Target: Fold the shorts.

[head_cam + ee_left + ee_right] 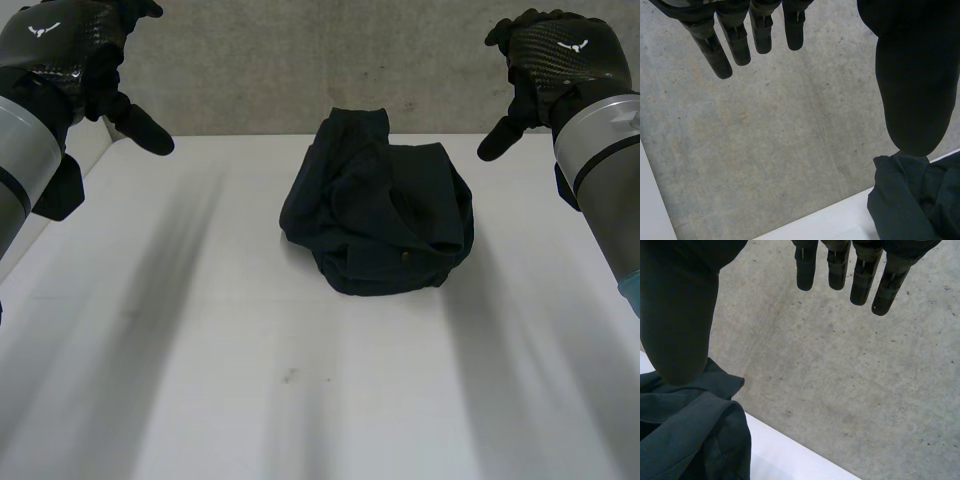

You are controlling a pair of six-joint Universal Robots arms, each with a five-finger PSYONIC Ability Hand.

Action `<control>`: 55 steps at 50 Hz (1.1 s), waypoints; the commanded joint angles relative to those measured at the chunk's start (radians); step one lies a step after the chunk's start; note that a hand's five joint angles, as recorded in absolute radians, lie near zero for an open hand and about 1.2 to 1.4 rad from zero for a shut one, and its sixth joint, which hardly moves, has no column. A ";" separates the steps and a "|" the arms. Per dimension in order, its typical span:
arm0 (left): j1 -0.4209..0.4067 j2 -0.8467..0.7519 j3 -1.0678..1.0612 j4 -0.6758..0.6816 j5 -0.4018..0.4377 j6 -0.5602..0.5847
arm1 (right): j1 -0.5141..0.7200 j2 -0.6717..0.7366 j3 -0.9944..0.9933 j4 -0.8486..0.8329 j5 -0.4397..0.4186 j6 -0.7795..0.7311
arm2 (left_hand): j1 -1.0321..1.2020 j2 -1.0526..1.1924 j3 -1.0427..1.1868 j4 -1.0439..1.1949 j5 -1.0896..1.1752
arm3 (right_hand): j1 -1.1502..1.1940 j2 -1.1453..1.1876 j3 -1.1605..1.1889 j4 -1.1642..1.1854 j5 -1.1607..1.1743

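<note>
**Dark shorts lie bunched on the table, both hands open and off them**

The shorts (380,205) sit on the white table (200,350), in its far half and about midway between the two arms. They are dark, close to black with a blue tone, and they are not laid flat. The cloth is heaped into a rounded, crumpled mound with deep folds running across it. One band of cloth sticks out from the heap toward the table's far edge. A small round stud shows on the near side of the mound.

The left hand (70,45) is raised over the far left corner of the table, well apart from the shorts. In the left wrist view its fingers (740,40) are straight and spread a little, its thumb (912,90) stands wide of them, and it holds nothing.

The right hand (555,50) is raised over the far right side, also apart from the shorts. Its fingers (860,275) are straight, its thumb (680,315) is held away from them, and nothing is in its grasp.

Grey concrete (250,60) lies beyond the table's far edge.
</note>
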 commanded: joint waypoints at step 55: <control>-0.474 -0.909 0.548 0.359 -0.044 0.443 | -0.122 0.561 -0.059 0.026 -0.317 0.462 | 0.982 0.986 0.982 0.988 0.974 | 0.580 0.561 0.575 0.551 0.543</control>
